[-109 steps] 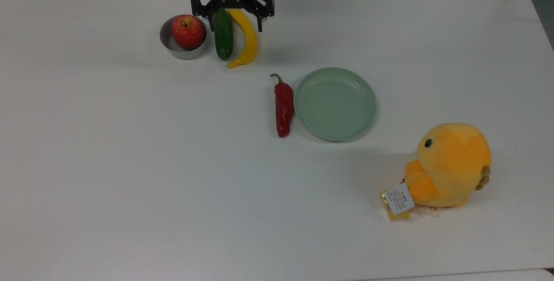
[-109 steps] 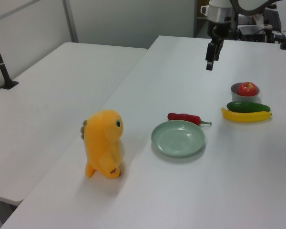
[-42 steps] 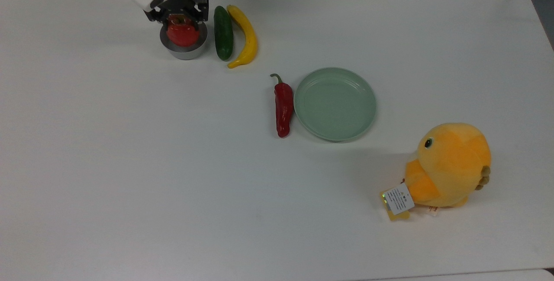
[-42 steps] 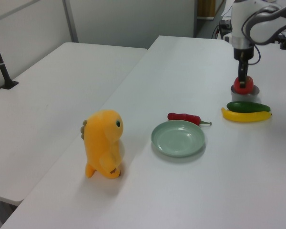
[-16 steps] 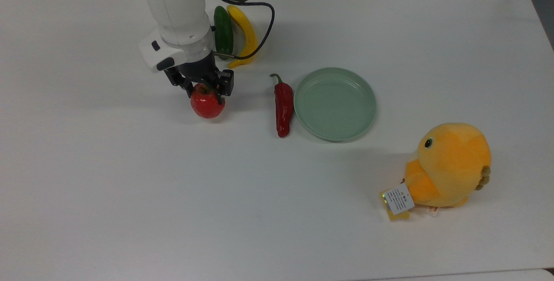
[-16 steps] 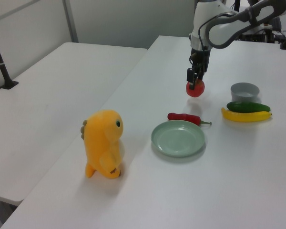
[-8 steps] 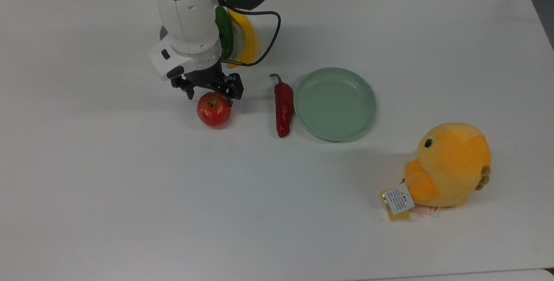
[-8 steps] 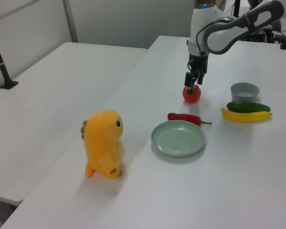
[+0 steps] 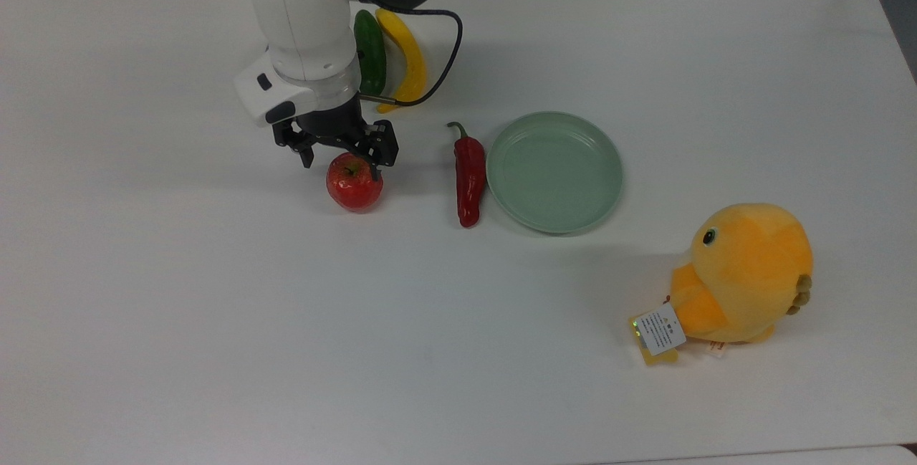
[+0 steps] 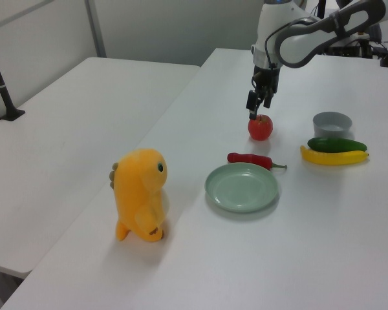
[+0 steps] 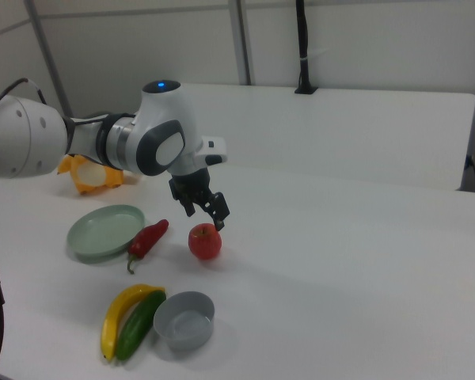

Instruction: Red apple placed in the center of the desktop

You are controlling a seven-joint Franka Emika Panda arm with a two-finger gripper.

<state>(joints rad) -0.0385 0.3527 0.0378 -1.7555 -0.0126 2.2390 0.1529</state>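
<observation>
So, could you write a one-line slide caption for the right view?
Open gripper above the round red apple, set on the white desktop beside a red chili pepper.

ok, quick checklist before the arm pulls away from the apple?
1. Red apple resting on the desktop, stem up: ok.
2. Pincer open, fingers above the apple and off it: ok.
3. Apple apart from the chili pepper: ok.
4. Apple out of the grey bowl, which sits empty: ok.
5. Apple at the desktop's centre: not ok, it sits toward the top view's upper left of the middle.
6. Straight-up retreat path clear of the cucumber and banana: ok, by the look of it.
</observation>
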